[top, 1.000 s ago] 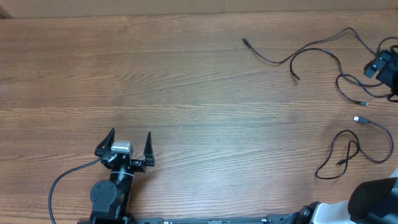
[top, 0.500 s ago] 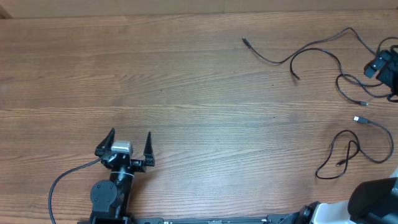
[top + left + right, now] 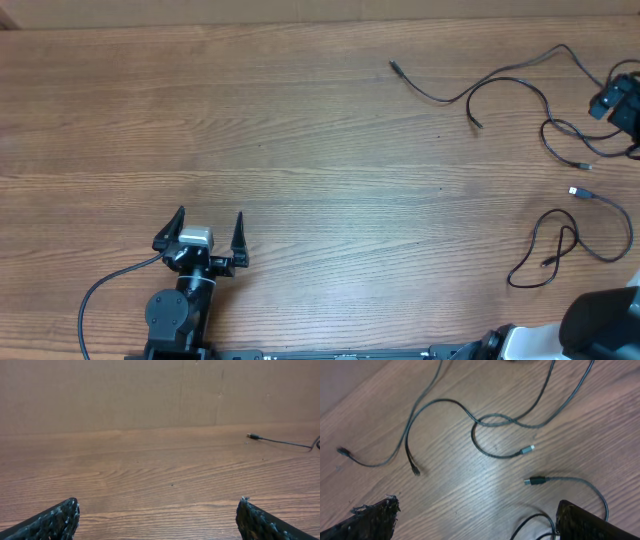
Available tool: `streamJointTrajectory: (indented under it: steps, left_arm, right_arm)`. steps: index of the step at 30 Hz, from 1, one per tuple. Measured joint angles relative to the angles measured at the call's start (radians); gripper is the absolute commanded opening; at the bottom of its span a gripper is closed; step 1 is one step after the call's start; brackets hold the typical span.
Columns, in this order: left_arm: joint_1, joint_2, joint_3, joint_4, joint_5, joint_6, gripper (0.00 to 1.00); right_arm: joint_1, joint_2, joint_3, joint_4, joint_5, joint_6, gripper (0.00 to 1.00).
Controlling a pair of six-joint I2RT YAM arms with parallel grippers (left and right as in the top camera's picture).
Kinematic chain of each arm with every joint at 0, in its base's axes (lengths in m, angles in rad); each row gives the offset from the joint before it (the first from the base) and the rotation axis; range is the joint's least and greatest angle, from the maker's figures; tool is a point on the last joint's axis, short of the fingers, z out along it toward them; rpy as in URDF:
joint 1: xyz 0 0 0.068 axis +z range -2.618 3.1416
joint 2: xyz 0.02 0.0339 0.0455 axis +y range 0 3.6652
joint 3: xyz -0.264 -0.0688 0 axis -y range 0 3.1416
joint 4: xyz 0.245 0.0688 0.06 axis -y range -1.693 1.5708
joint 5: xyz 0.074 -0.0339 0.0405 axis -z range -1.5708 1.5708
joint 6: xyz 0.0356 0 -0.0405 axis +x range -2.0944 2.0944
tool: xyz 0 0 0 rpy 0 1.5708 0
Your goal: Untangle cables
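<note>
Several thin black cables (image 3: 500, 85) lie loose on the right part of the wooden table. One plug end (image 3: 393, 67) reaches furthest left, and it also shows in the left wrist view (image 3: 254, 436). A separate cable (image 3: 560, 245) with a light tip (image 3: 575, 190) loops at the near right. The right wrist view shows the cables (image 3: 495, 420) spread below, with a silvery tip (image 3: 527, 450) and a dark plug (image 3: 535, 480). My right gripper (image 3: 618, 108) hangs above them at the right edge, open and empty (image 3: 477, 503). My left gripper (image 3: 210, 235) is open and empty at the near left (image 3: 157, 502).
The left arm's own thicker black cable (image 3: 100, 290) curves along the near left edge. The right arm's base (image 3: 600, 320) sits at the near right corner. A brown wall (image 3: 150, 390) stands behind the table's far edge.
My right gripper has shifted very slightly toward the far side at the right edge. The cables and the left arm have not moved.
</note>
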Motion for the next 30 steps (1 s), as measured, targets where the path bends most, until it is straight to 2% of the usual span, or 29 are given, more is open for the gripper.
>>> streamJointTrajectory:
  steps: [8, 14, 17, 30]
  left_arm:
    - [0.000, 0.000, 0.000, 0.000, 0.000, 0.000, 1.00]
    - [0.000, 0.000, 0.000, 0.000, 0.000, 0.000, 1.00]
    - [0.000, 0.000, 0.000, 0.000, 0.000, 0.000, 1.00]
    - [0.000, 0.000, 0.000, 0.000, -0.002, 0.000, 0.99]
  right_arm:
    - [0.046, -0.116, -0.001, 0.026, -0.003, 0.005, 1.00]
    - [0.054, -0.276, -0.096, 0.159, -0.010, 0.072, 1.00]
    - [0.054, -0.369, -0.232, 0.265, -0.020, 0.126, 1.00]
    - [0.054, -0.735, -1.028, 0.988, -0.191, 0.257, 1.00]
